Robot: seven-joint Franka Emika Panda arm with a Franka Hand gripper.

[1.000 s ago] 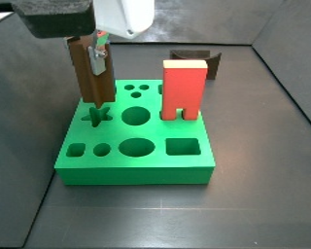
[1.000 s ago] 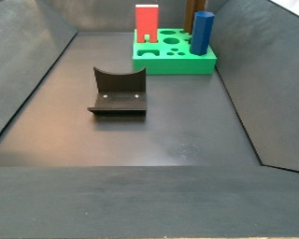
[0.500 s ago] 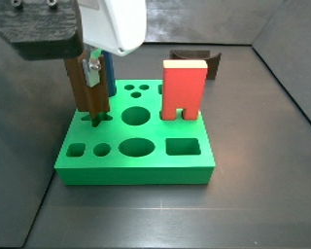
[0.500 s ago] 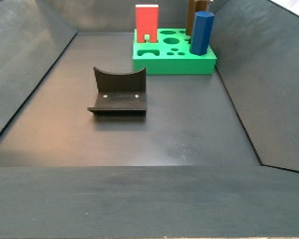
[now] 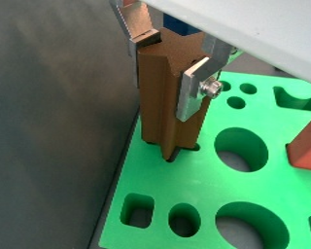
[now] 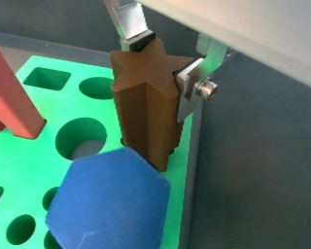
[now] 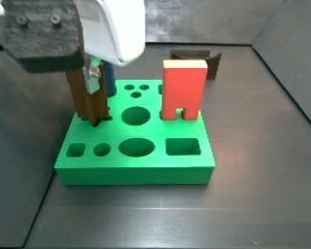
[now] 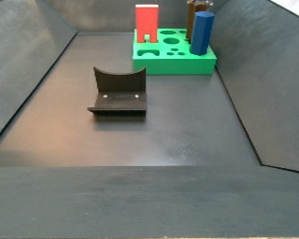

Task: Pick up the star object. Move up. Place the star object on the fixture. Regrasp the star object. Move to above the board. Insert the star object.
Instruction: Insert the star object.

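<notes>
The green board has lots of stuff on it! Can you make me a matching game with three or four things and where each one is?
Things:
1. star object
2. red arch block
3. blue peg
4. fixture

Places:
A. on the dark floor, apart from the board
B. held upright in the tool, low end just over the board
C. standing on the board, by a corner
D. standing on the board, legs down

Pairs: 1-B, 2-D, 3-C, 4-A

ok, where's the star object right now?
The star object is upright, clamped in the end effector, its lower end just over the board by the blue peg.
</notes>
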